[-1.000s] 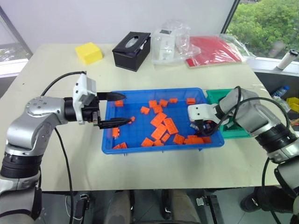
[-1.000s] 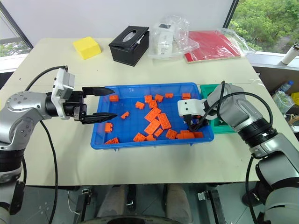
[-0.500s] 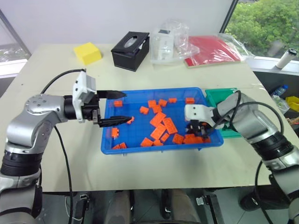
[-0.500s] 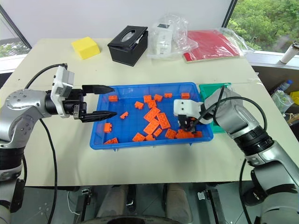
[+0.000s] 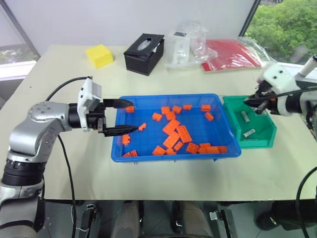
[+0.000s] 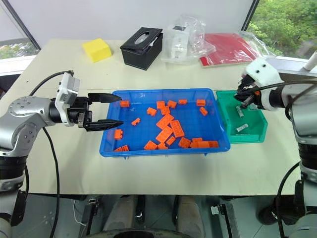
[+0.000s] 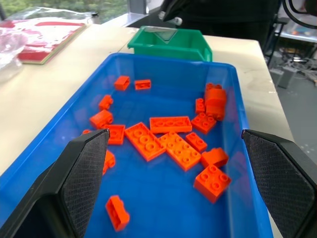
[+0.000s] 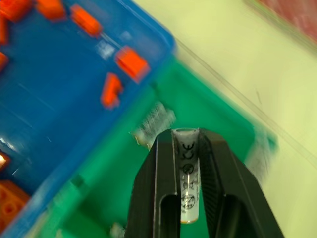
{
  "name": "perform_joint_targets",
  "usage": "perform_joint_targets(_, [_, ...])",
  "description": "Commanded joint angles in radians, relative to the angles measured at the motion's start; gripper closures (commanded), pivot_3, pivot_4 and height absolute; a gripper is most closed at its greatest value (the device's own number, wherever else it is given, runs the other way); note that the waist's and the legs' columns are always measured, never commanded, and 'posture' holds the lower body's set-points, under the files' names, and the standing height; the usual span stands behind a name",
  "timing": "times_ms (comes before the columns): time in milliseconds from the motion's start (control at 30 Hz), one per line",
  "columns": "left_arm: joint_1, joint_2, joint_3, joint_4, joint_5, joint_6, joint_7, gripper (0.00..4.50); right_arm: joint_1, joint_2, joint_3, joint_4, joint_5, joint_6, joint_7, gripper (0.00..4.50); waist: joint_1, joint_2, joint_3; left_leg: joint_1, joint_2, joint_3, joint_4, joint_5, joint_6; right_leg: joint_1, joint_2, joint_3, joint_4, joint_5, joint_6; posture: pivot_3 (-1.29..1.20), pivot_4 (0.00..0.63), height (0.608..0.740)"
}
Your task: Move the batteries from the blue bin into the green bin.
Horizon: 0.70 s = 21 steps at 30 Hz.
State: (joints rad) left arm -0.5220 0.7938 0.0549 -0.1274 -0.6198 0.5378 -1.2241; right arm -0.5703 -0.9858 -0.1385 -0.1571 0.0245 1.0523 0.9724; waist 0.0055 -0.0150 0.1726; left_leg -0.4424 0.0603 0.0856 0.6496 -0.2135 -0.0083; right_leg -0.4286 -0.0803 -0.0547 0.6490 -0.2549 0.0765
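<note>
My right gripper [image 8: 187, 144] pinches a battery [image 8: 187, 178] over the green bin [image 5: 262, 134] for dropping, while my left gripper [image 5: 124, 117] waits spread over the blue bin [image 5: 173, 154].

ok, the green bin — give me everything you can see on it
The green bin is a small, deep container of green plastic, it seems, with a sloped front. It sits upright on the table, right against the blue bin's right-hand end; whether the rims touch is unclear. Two batteries lie loose on its floor, one further back. The right gripper hovers over its back part, jaws shut on a third battery, not touching the bin.
</note>
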Motion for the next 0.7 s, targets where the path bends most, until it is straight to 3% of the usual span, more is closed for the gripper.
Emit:
perform_joint_targets(33, [-0.035,0.005,0.017,0.019,0.008,-0.021,-0.007,0.0,0.04,0.063,-0.091,-0.038,0.027,0.002,-0.104,2.97,-0.005,0.0,0.0,0.0,0.0,0.0,0.0,0.0,0.0,0.0,0.001,0.0,0.0,0.0,0.0,0.0,0.15,0.736])
perform_joint_targets(133, [-0.045,0.01,0.017,0.041,0.021,-0.028,-0.004,0.0,0.098,0.054,-0.16,-0.005,0.057,-0.099,-0.111,1.45,-0.001,0.001,0.001,0.0,0.0,0.0,0.0,0.0,0.0,0.0,0.001,0.0,0.0,0.0,0.0,0.0,0.15,0.736])
perform_joint_targets(300, [-0.037,0.041,0.048,0.064,0.025,-0.02,-0.009,0.0,0.21,-0.032,-0.284,0.037,0.15,-0.28,0.017,1.45,0.009,0.001,0.001,-0.001,-0.001,0.0,0.0,0.0,0.0,0.0,0.0,0.0,-0.001,0.0,0.0,0.0,0.15,0.736])
perform_joint_targets(467, [0.025,0.161,0.163,0.129,-0.003,0.005,-0.055,0.0,0.415,-0.184,-0.469,0.228,0.256,-0.545,0.372,1.45,0.004,0.001,0.001,0.0,-0.001,0.0,-0.001,0.0,0.0,0.001,0.0,0.0,-0.002,0.0,0.001,0.0,0.15,0.736])
perform_joint_targets(600, [0.072,0.206,0.205,0.157,0.014,-0.021,-0.071,0.0,0.486,-0.248,-0.448,0.34,0.261,-0.617,0.467,1.45,-0.007,0.002,0.001,0.002,0.001,0.001,-0.001,0.0,0.0,0.002,0.0,0.0,-0.001,-0.002,-0.001,0.0,0.15,0.736])
perform_joint_targets(700, [0.088,0.21,0.216,0.16,0.023,-0.036,-0.063,0.0,0.451,-0.237,-0.424,0.347,0.304,-0.602,0.462,1.45,-0.013,0.002,0.001,0.003,0.001,0.001,-0.001,0.0,0.0,0.002,0.0,0.0,-0.001,-0.002,-0.003,0.0,0.15,0.736])
